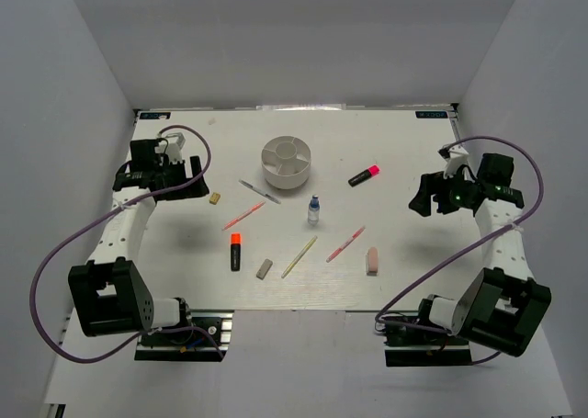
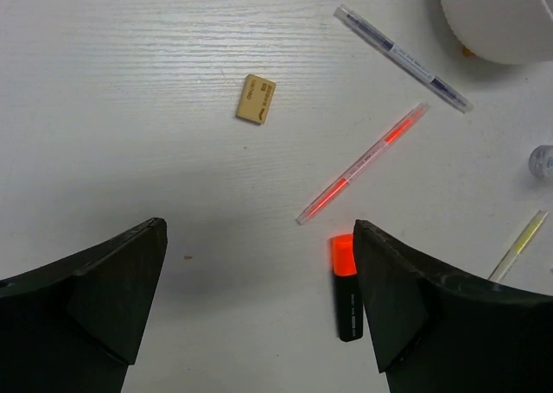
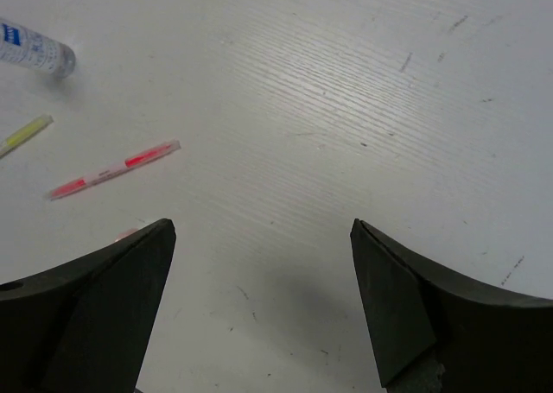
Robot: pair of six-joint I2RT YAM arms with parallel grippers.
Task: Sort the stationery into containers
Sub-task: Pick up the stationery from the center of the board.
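The left arm and right arm have white links, blocky black joints, looping purple cables and black wedge-shaped gripper fingers.

White table, wood-grain top with a few dark specks. Grey walls stand at its left, far and right edges. Small dark labels at its two far corners.

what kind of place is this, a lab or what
Likely a robot test cell: a white table boxed in by plain walls, a left arm and right arm bolted at its near edge, and a yellow pen and orange-capped highlighter lying near a divided tub.
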